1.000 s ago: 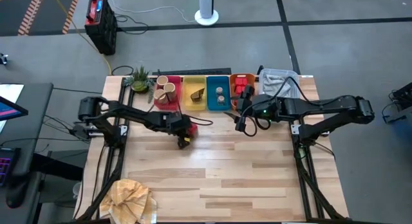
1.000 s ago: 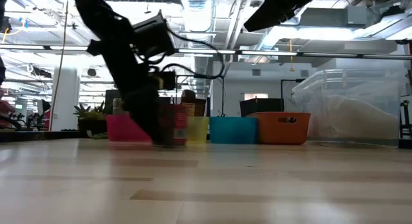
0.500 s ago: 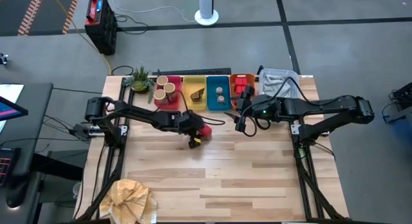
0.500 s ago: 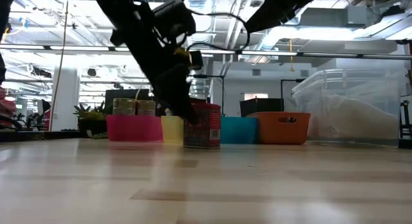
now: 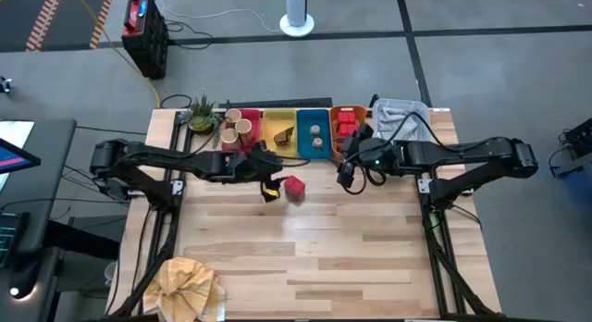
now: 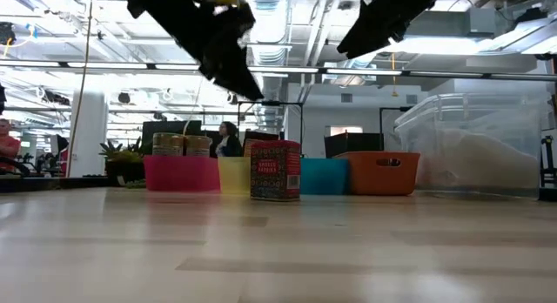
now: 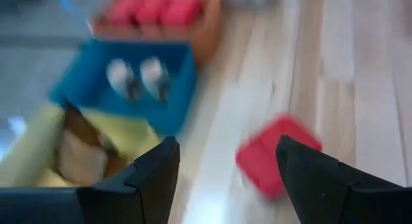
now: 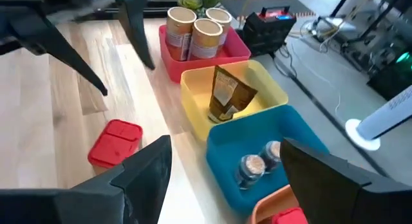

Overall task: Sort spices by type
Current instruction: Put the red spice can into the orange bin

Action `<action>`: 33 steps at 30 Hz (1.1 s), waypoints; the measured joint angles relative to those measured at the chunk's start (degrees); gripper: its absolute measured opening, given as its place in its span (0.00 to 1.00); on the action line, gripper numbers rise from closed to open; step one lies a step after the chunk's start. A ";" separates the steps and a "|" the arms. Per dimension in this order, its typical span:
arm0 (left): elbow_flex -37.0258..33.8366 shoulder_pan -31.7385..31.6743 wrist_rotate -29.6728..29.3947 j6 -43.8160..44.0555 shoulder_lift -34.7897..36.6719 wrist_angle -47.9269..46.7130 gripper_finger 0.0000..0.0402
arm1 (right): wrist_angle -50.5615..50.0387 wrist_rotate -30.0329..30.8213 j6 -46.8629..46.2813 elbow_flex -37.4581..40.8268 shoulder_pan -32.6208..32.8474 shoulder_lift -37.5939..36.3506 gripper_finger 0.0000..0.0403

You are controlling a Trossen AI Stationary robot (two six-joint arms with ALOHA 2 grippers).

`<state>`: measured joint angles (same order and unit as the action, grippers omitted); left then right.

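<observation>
A red spice pack point(image 5: 294, 188) stands upright and alone on the wooden counter point(image 5: 314, 257), just in front of the yellow bin point(image 5: 280, 144) and the blue bin point(image 5: 313, 146); in the low view the same red spice pack point(image 6: 275, 171) sits clear of anything above it. The left pincer point(image 5: 269, 188) hangs just beside the pack, raised off the counter, its two fingers spread wide with nothing between them, as the left wrist view shows with the pack point(image 7: 277, 156) lying free beyond the fingertips point(image 7: 158, 172). The right pincer point(image 5: 344, 179) hovers near the front edge of the orange bin point(image 5: 349, 112), also spread open and empty. Along the back of the counter the bins stand side by side: the pink bin point(image 8: 206, 60) holds tan cylinders point(image 8: 207, 36) with pale tops, the yellow bin carries a dark brown wedge point(image 8: 230, 94), the blue bin contains two small round tins point(image 8: 257, 161), and the orange bin has red packs point(image 5: 346, 126) inside. A crumpled tan cloth point(image 5: 188, 287) lies at the counter's near left corner, well apart from the bins.
</observation>
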<state>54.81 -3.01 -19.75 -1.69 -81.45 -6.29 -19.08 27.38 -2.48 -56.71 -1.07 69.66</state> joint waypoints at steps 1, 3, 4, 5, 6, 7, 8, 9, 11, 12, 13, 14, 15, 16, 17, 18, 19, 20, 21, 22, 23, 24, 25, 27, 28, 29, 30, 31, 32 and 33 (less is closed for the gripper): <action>-1.74 0.00 0.01 -0.79 0.93 4.32 0.61 | 0.03 -0.07 -0.60 0.00 0.11 0.57 0.79; -6.08 -0.02 0.77 -2.12 2.00 15.71 0.61 | 1.31 -0.09 -0.99 0.00 0.38 2.89 0.79; -8.51 -0.04 1.66 -2.94 2.38 21.79 0.61 | 2.41 -0.30 -0.96 0.00 0.58 4.03 0.79; -10.60 -0.04 1.91 -3.78 2.49 26.95 0.61 | 2.99 -1.20 -0.96 0.00 0.81 5.51 0.79; -12.36 -0.04 1.96 -4.72 2.52 31.68 0.61 | 3.54 -2.58 -0.97 -0.10 0.98 6.96 0.79; -13.55 -0.06 1.85 -5.73 2.52 35.36 0.61 | 3.58 -4.23 -1.02 -0.52 1.08 8.47 0.79; -14.47 -0.17 1.40 -6.78 2.92 37.89 0.61 | 3.54 -5.78 -1.32 -1.04 1.08 10.10 0.79; -14.97 -0.30 0.37 -7.92 3.56 39.21 0.61 | 3.31 -7.28 -1.74 -1.80 1.10 11.77 0.79; -14.72 -1.05 -0.97 -10.12 5.37 40.24 0.61 | 2.82 -9.36 -2.84 -3.57 1.10 14.79 0.79; -14.51 -1.37 -1.55 -10.74 6.41 39.88 0.61 | 2.62 -10.53 -3.40 -4.63 1.08 16.34 0.79; -14.30 -1.83 -1.71 -10.89 7.44 39.53 0.61 | 2.55 -11.21 -3.70 -5.63 1.08 17.81 0.79; -14.21 -2.27 -1.77 -10.82 8.49 39.45 0.61 | 2.25 -11.65 -3.74 -6.70 1.07 19.46 0.79; -14.21 -2.54 -1.74 -10.54 9.49 39.23 0.61 | 2.01 -12.01 -3.49 -7.85 1.06 21.13 0.79; -14.14 -2.95 -1.58 -9.85 10.70 38.06 0.61 | 1.91 -12.08 -2.99 -8.96 1.06 22.72 0.79; -14.14 -3.17 -1.56 -9.05 11.90 36.10 0.61 | 1.93 -12.08 -2.32 -10.18 1.06 24.37 0.79; -14.14 -3.23 -1.55 -8.35 13.10 33.70 0.61 | 1.79 -12.12 -1.96 -11.36 1.08 25.82 0.79; -14.14 -3.24 -1.56 -7.99 14.33 31.08 0.61 | 1.62 -12.12 -1.73 -12.51 1.08 27.28 0.79; -14.14 -3.27 -1.58 -7.90 15.40 28.32 0.61 | 1.38 -12.12 -1.56 -13.86 1.06 28.75 0.79; -14.14 -3.27 -1.57 -7.87 16.24 25.99 0.61 | 1.20 -12.12 -1.33 -14.99 1.06 29.96 0.79; -14.14 -3.27 -1.56 -7.84 17.17 24.17 0.61 | 0.40 -12.13 -0.64 -15.93 0.94 31.18 0.79; -14.14 -3.27 -1.55 -7.76 18.10 22.30 0.61 | -0.58 -12.13 -0.27 -16.92 0.77 32.50 0.79; -14.16 -3.26 -1.55 -7.68 19.19 20.67 0.61 | -1.04 -12.17 -0.27 -17.83 0.59 33.56 0.79; -14.16 -3.25 -1.55 -7.66 20.11 20.00 0.61 | -1.62 -12.18 -0.44 -18.68 0.46 34.62 0.79; -14.14 -3.21 -1.55 -7.64 21.69 18.81 0.61 | -3.55 -12.18 -1.77 -20.65 0.07 36.61 0.80; -14.14 -3.21 -1.51 -7.67 22.55 17.83 0.61 | -4.38 -12.20 -2.42 -21.76 -0.15 37.35 0.81; -14.16 -3.11 -1.23 -7.76 23.18 16.87 0.61 | -5.91 -12.32 -3.24 -22.98 -0.31 38.01 0.82; -14.16 -3.06 -0.39 -7.93 23.65 16.49 0.61 | -7.68 -12.49 -4.06 -24.25 -0.51 38.67 0.83; -14.12 -3.06 0.38 -8.13 24.37 15.72 0.61 | -9.01 -13.00 -4.81 -25.65 -0.73 39.28 0.84; -14.16 -3.03 0.96 -8.35 24.95 14.38 0.61 | -10.21 -13.86 -5.39 -26.93 -0.96 39.73 0.85; -14.18 -3.00 1.77 -8.44 25.11 13.91 0.61 | -11.62 -14.71 -5.97 -28.11 -1.05 40.24 0.86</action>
<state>40.62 -6.01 -17.98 -10.13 -56.34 7.62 -30.70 12.67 -8.45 -84.82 -2.12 109.90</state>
